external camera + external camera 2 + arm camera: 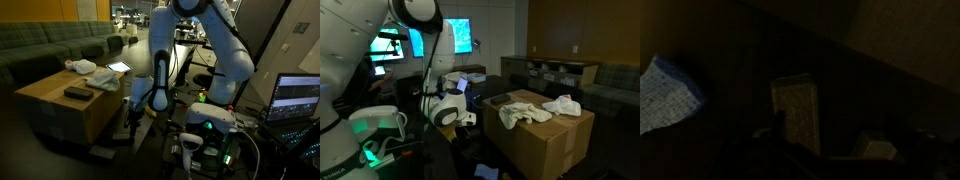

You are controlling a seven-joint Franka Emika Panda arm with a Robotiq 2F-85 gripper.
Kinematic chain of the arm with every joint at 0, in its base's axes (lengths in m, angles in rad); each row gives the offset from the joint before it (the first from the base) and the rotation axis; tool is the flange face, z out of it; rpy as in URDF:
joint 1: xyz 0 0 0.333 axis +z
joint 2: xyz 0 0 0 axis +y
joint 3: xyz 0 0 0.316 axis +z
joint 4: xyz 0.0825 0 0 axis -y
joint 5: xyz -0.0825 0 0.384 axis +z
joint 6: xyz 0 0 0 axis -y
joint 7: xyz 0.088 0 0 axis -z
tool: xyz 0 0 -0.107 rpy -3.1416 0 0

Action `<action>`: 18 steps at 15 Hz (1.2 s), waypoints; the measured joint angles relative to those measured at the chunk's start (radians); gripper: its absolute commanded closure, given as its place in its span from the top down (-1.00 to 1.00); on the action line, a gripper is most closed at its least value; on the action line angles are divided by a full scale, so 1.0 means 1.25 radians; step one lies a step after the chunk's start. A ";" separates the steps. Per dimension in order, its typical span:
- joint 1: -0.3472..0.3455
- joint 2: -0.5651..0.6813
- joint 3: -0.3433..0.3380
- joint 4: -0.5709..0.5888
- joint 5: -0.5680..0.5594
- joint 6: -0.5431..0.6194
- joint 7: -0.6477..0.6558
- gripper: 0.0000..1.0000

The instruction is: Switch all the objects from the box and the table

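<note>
Hanging low just beside the box [60,118], the gripper [131,118] points downward off the box's near corner. Its jaws are spread wide with nothing seen between them. In the wrist view the fingers are only dim shapes at the bottom edge. The box is a large tan cardboard cube, plain-sided, standing in front of the green sofa [50,45]. In both exterior views things lie on its top. White rags [80,67] sit crumpled in a soft heap toward the far side, and in an exterior view they show as two separate mounds, one larger [525,112] and one smaller [563,105], near each other. A dark flat block [77,93], thin and rectangular, lies flat on the cardboard toward the near edge, apart from the rags. The wrist view is very dark. A blue flat item [662,95] with a faint grid-like texture lies at the left on a dark surface. Apart from it, near the middle, a pale oblong block [797,112] shows its long face. Whether that dark surface is the table cannot be told.
</note>
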 measured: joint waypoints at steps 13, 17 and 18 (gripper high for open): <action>0.107 0.035 -0.023 0.040 0.006 -0.022 0.000 1.00; 0.169 0.044 -0.077 0.059 0.008 -0.004 0.000 1.00; 0.180 0.047 -0.087 0.064 0.008 -0.003 0.000 1.00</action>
